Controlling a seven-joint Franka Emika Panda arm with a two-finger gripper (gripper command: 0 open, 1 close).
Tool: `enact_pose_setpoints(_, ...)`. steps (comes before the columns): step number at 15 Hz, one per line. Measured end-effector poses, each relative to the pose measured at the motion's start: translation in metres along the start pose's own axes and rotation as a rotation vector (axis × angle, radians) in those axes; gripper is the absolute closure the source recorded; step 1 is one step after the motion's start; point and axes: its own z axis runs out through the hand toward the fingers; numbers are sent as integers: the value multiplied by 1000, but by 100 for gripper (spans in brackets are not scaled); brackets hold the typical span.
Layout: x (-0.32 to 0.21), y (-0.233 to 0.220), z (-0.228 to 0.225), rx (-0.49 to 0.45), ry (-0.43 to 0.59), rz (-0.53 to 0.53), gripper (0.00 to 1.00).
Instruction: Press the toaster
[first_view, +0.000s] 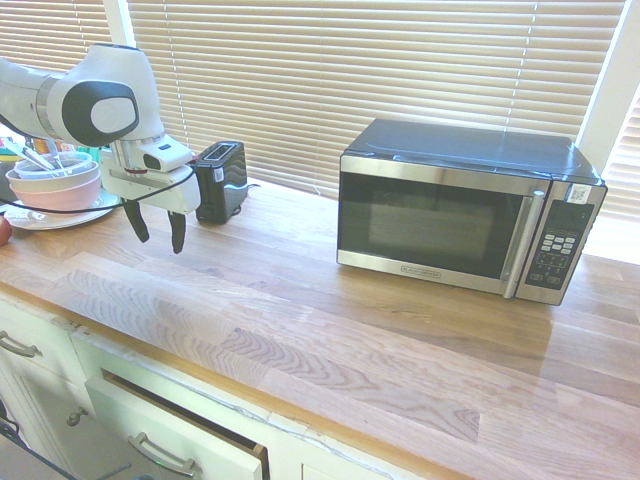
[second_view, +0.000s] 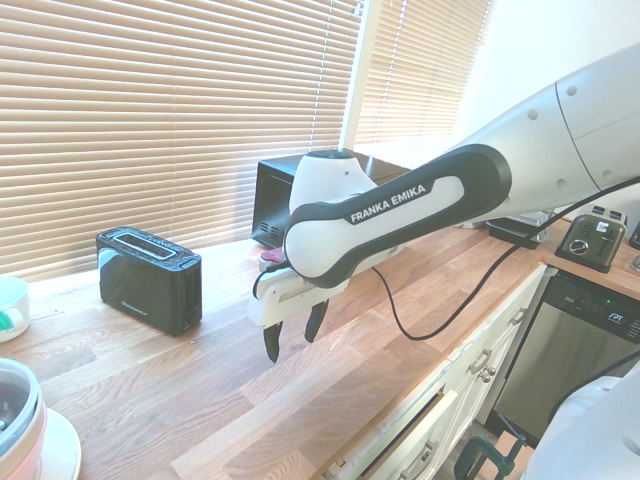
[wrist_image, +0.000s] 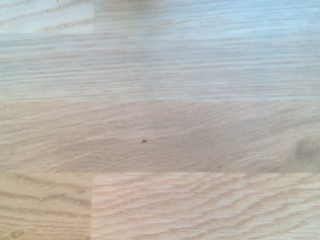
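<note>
The small black toaster (first_view: 222, 180) with a silvery top edge stands at the back of the wooden counter, by the blinds; the second exterior view shows the toaster (second_view: 148, 279) at the left. My gripper (first_view: 157, 228) hangs above the counter just in front of the toaster, a little to its left, touching nothing. Its two dark fingers point down and are spread apart, open with nothing between them. Seen from the other side, the gripper (second_view: 294, 334) is to the right of the toaster. The wrist view holds only bare wood grain.
A large black-and-steel microwave (first_view: 465, 208) stands on the counter's right part. Stacked bowls on a plate (first_view: 55, 185) sit at the left edge behind the arm. White drawers (first_view: 170, 440) run below the counter's front edge. A second toaster (second_view: 591, 240) stands on a far counter.
</note>
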Motion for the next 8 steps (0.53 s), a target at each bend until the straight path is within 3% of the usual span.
enact_pose_setpoints(4, 0, -2, -1, 11, 11, -5, 0)
enact_pose_setpoints(8, -12, -20, -16, 103, 62, -69, 0)
